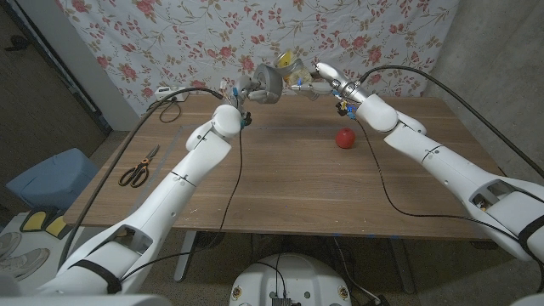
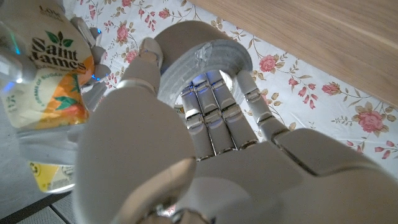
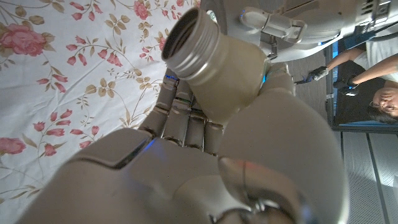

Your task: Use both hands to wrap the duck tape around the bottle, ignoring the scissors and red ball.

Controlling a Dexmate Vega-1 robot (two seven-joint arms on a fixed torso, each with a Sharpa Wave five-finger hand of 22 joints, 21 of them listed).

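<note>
Nearest the robot, at the left edge of the wooden table (image 1: 280, 187), the scissors (image 1: 138, 167) are lying untouched. Further in, right of centre, the red ball (image 1: 344, 138) is sitting on the boards, likewise left alone.

Beyond these, above the far edge of the table and in front of the floral backdrop (image 1: 170, 42), both task items are being held up in the air. The roll of duck tape (image 1: 270, 82) is being gripped by the left hand (image 1: 252, 88); in the left wrist view its fingers (image 2: 208, 118) are seen passing through the core of the roll while the thumb is pressed on the outer face. Just beside it, the bottle (image 1: 290, 65) is being held by the right hand (image 1: 321, 78), whose fingers are closed around the body, the open neck (image 3: 189, 40) pointing away from the palm.

The step in hand is judged to be the bringing together of roll and bottle. No free tape end is seen stuck to the bottle, so wrapping is judged not yet begun. Next, the loose end probably needs pressing onto the bottle wall, and the roll carrying round it.
</note>
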